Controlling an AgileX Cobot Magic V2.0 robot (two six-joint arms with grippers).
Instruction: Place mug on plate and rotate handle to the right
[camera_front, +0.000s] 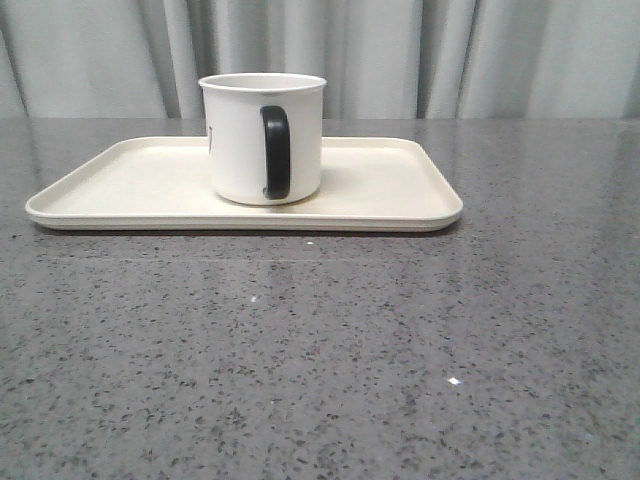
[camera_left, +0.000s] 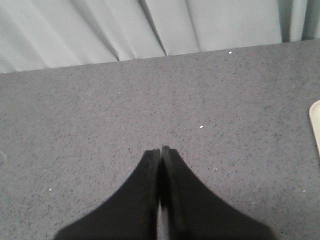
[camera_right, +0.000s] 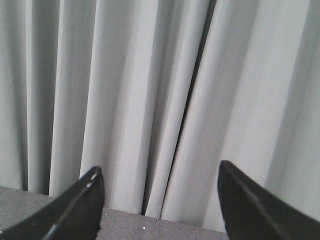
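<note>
Left gripper (camera_left: 161, 150): jaws pressed together, nothing between them; hangs over bare grey table (camera_left: 100, 130), with one pale corner of the plate (camera_left: 315, 125) just entering its wrist view at the edge.

Right gripper (camera_right: 160, 200): jaws spread wide, nothing held; faces the grey curtain (camera_right: 150, 90), with only a strip of table visible below. Neither mug nor plate appears in its wrist view.

Neither gripper appears in the front view; both seem to be well apart from the work.

Mug (camera_front: 262, 138): white, upright, standing on the plate near its middle, slightly toward the front. A sliver of black print shows at its left edge.

Handle (camera_front: 276, 152): black loop, pointing toward the camera, that is, toward the robot, not to the right.

Plate (camera_front: 120, 180): cream, flat on the table, long side across the front view.

Step in hand, as judged: placing looks done; turning the handle is not yet done.

Next move calls for: roughly a quarter turn of the mug about its upright axis. The open right gripper appears better suited, but must first come down to the mug. Grip low and firm on handle or rim, keep the mug flat, avoid sliding the plate.
</note>
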